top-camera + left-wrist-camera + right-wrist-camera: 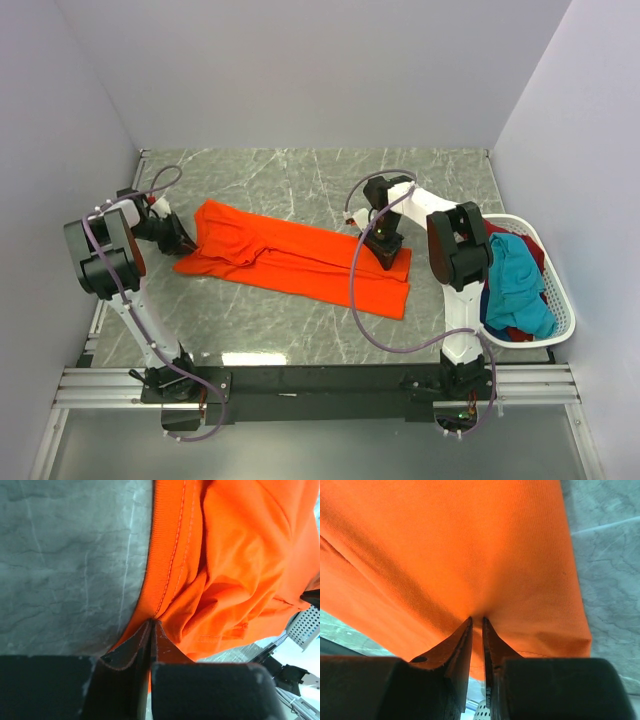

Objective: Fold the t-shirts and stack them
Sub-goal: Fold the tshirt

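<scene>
The orange t-shirt (290, 262) lies spread across the middle of the bench (300, 180), a long band running from near the left edge and slanting a little towards the near right. Grey marble shows all along the far half of the bench, up to the white walls, and a narrower strip of it runs between the shirt and the near edge. The shirt's right end stops just short of the white basket (565, 320) at the right edge, where a teal t-shirt (515, 285) is heaped over dark red cloth (533, 255). The left arm rises from the near-left corner, its elbow high beside the left edge, and reaches low to the right; the left fingers (192, 240) are closed tight on a pinch of the shirt's stitched edge at its left end. The right arm stands upright from the near-right corner, bends out over the bench and points its wrist down; the right fingers (388, 255) are drawn almost together, with the shirt's right end gathered between them.
</scene>
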